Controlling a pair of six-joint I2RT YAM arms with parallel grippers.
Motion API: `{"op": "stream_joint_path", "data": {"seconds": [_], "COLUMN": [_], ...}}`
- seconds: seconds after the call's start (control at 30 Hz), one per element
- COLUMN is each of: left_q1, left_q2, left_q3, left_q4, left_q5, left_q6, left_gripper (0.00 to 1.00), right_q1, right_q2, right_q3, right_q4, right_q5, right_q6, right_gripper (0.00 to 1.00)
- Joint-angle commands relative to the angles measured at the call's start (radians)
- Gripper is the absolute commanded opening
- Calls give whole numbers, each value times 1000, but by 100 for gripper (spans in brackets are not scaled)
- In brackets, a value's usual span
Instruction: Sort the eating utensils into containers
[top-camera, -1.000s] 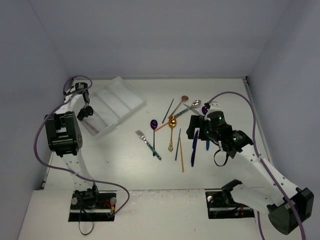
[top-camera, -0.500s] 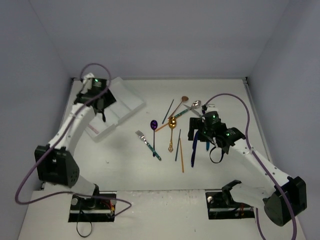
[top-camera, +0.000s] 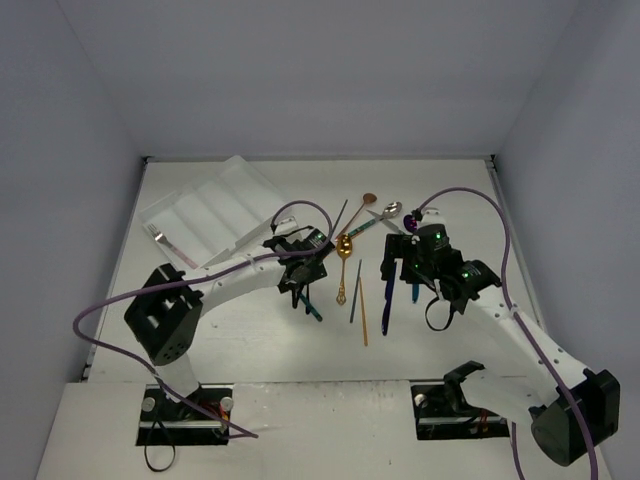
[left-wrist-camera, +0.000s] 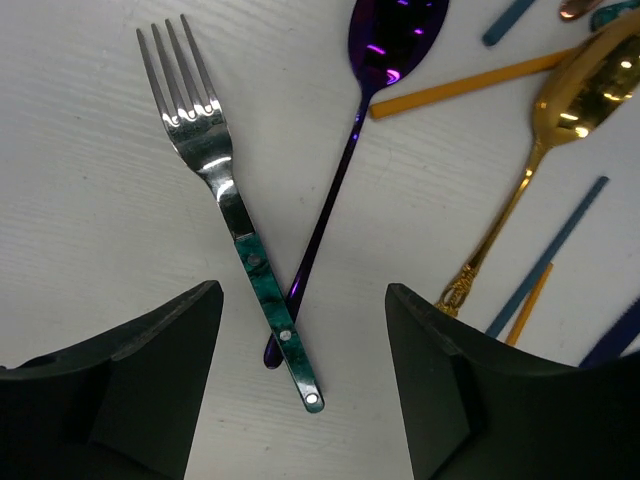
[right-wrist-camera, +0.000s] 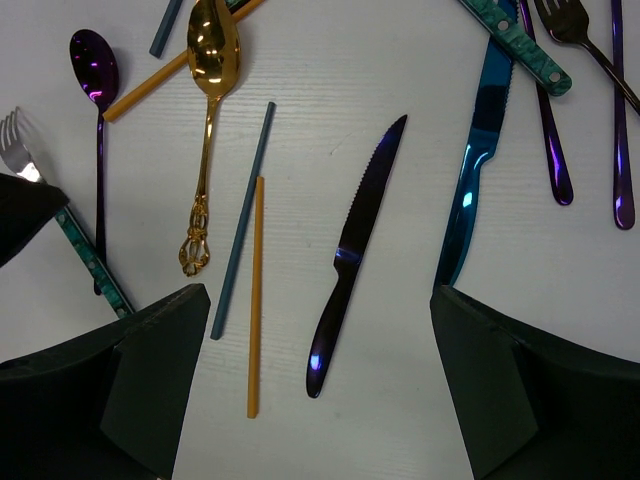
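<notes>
Utensils (top-camera: 362, 312) lie loose across the middle of the white table (top-camera: 250, 345), between my two arms. The tray (top-camera: 228, 198) sits well apart from them at the far left, set on a diagonal. One slim utensil (top-camera: 166, 242) rests in the tray's compartment nearest the left wall (what kind it is, I cannot make out).

My left gripper (left-wrist-camera: 302, 290) hangs over the teal-handled fork (left-wrist-camera: 218, 175) with its jaws spread and nothing in them. The fork lies flat, its handle running down between my fingers (left-wrist-camera: 120, 390). The purple spoon (left-wrist-camera: 385, 45) crosses that teal handle with its thin stem. To the right are a slanting orange chopstick (left-wrist-camera: 470, 85), the gold spoon (left-wrist-camera: 578, 100) and a blue chopstick (left-wrist-camera: 552, 248).

My right gripper (right-wrist-camera: 315, 300) is also wide open and empty. It sits above the dark purple knife (right-wrist-camera: 358, 235), which lies flat with its serrated tip pointing away from me. The blue knife (right-wrist-camera: 476, 170) is near it on the right, not touching. On the left, a second orange chopstick (right-wrist-camera: 255, 290) lies right against the blue chopstick. Further right, a teal-handled piece (right-wrist-camera: 525, 45) and two purple handles (right-wrist-camera: 551, 140) run off the frame's top edge.
</notes>
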Motion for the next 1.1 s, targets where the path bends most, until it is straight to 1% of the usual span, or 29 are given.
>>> {"op": "stream_joint_path", "data": {"seconds": [0.0,0.1,0.2,0.23,0.37,0.7,0.9,0.97,1.07], "left_q1": [-6,-11,-14,-14,-14,-5,13,20,27], "left_q2": [48,62,55,52,56,87,90,90,72], "left_q3": [34,0,-18,-23,-23,-45,-57,-53,-32], "left_q4": [-7,-6,-7,-9,-11,-8,-10,-18,-50], "left_q5": [-26,-13,-27,-36,-56,-33,-30,-30,-30], "left_q6": [-169,-226,-245,-249,-258,-288,-270,-251,-218], "left_gripper": [59,54,49,46,42,30,20,16,4], "right_q1": [-8,-8,-7,-7,-5,4,4,3,4], "right_q2": [-60,-81,-94,-101,-110,-109,-108,-111,-120], "right_q3": [-18,-29,-42,-46,-52,-55,-54,-50,-45], "right_q4": [21,18,18,18,17,14,14,12,13], "right_q5": [-20,-32,-34,-34,-62,-65,-65,-65,-64], "right_q6": [-6,-10,-11,-12,-15,-20,-18,-19,-21], "right_gripper": [90,90,90,90,90,90,91,90,90]}}
